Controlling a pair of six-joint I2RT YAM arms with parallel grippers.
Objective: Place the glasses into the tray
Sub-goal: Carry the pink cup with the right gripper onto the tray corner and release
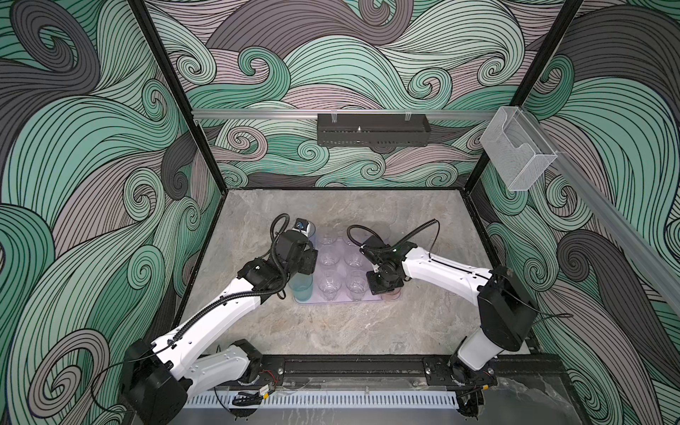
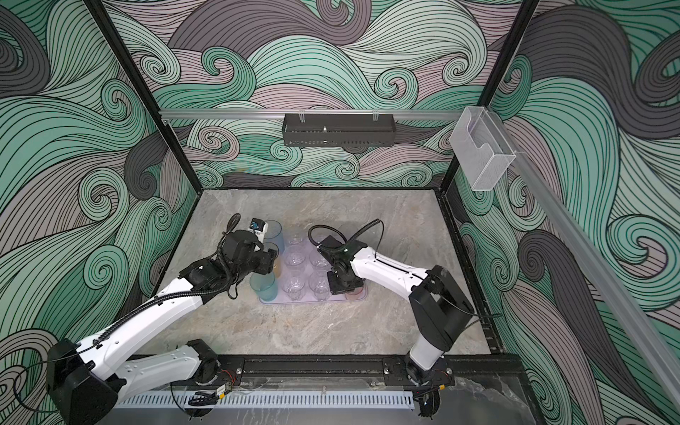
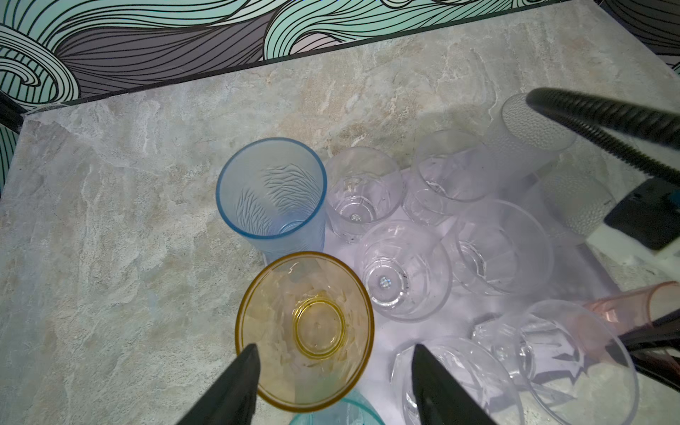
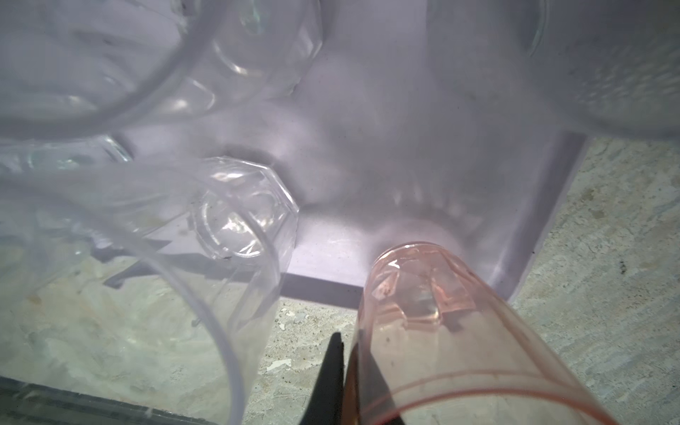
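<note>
Left hand: above the tray's left edge, pointing down, fingers apart.
Right hand: at the tray's near-right corner, pinching the pink cup wall.

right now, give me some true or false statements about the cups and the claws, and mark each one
1. The right claw pinches the pink cup by its wall. True.
2. The left claw is shut. False: its jaws stand open over the amber tumbler.
3. The blue tumbler lies on its side. False: it stands upright, mouth up.
4. Several clear glasses stand on the tray. True.
</note>
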